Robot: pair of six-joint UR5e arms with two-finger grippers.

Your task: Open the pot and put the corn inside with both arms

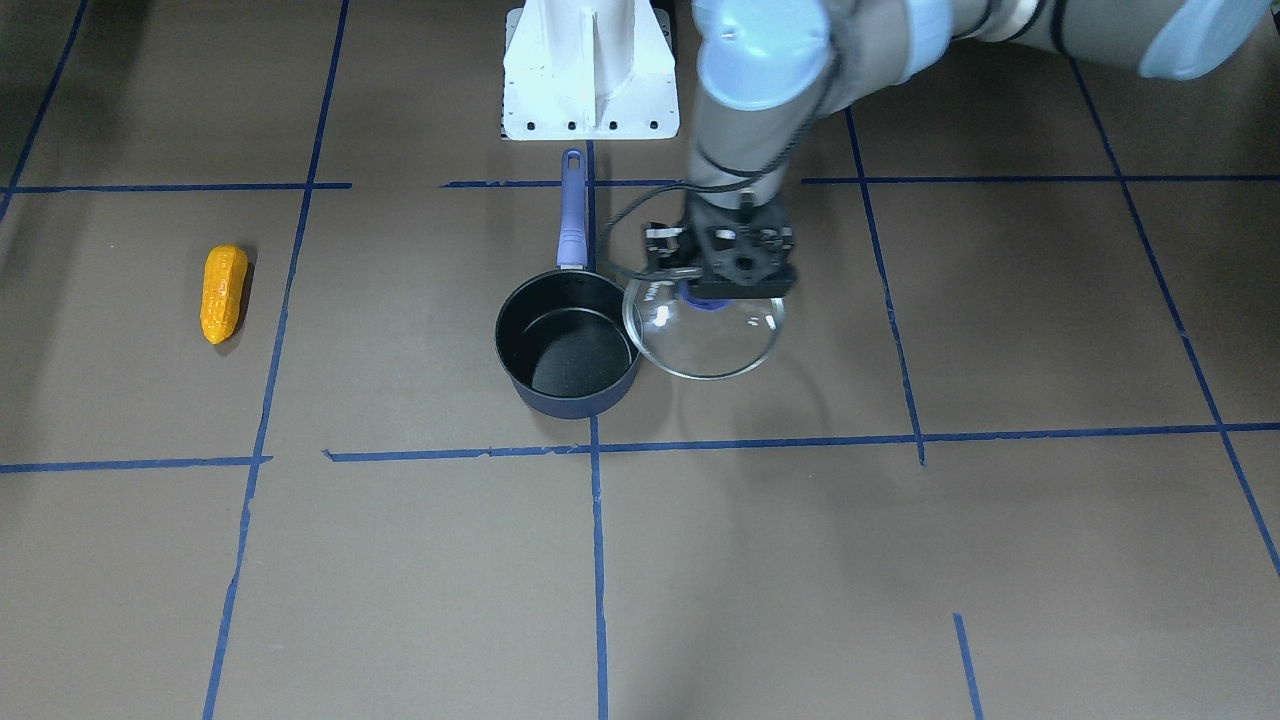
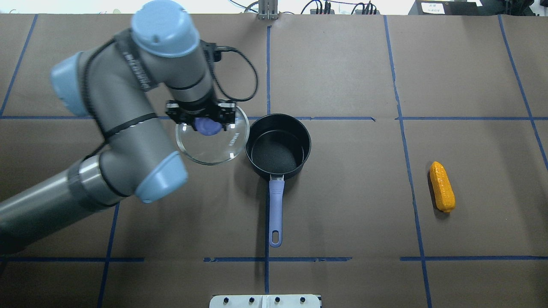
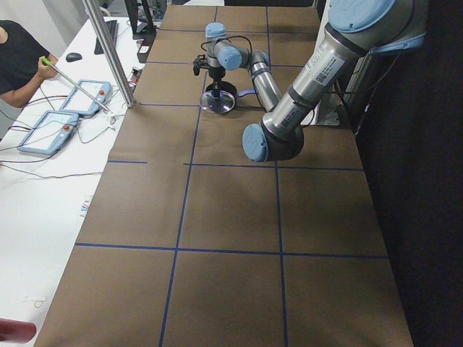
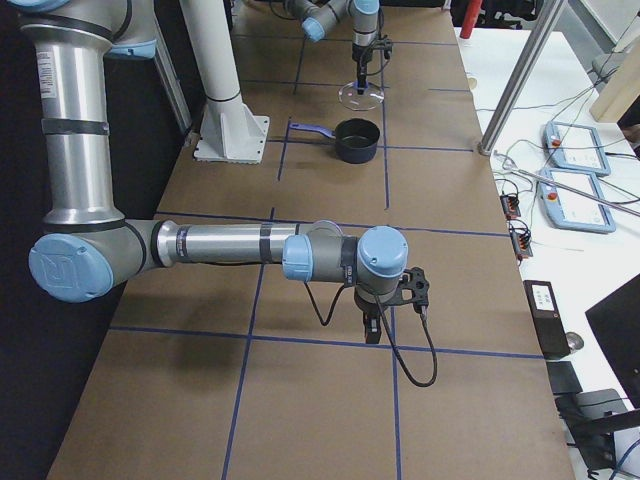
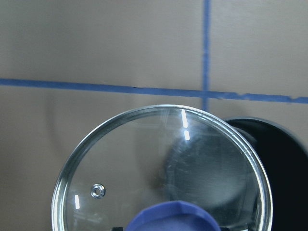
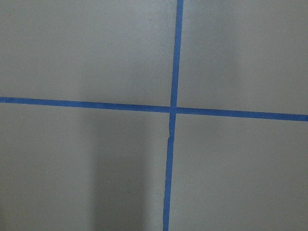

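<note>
I have the left gripper (image 2: 207, 123) clamped on the blue knob (image 5: 175, 217) of the lid (image 2: 212, 147), left of centre in the overhead frame. The lid hangs off the pot (image 2: 278, 147) and just beside it, their rims nearly meeting in that view. Its shadow on the table (image 1: 900, 560) in the front view tells me the glass is held up off the surface. The pot stands open at the centre of the overhead frame, black inside showing, its handle (image 2: 276, 205) pointing to the bottom edge. The corn (image 2: 442, 186) lies on the table at the right of that frame, well apart from the pot. My right gripper (image 4: 372, 328) points down at the table at lower centre of the right-side view. I cannot tell whether its fingers are apart or together.
</note>
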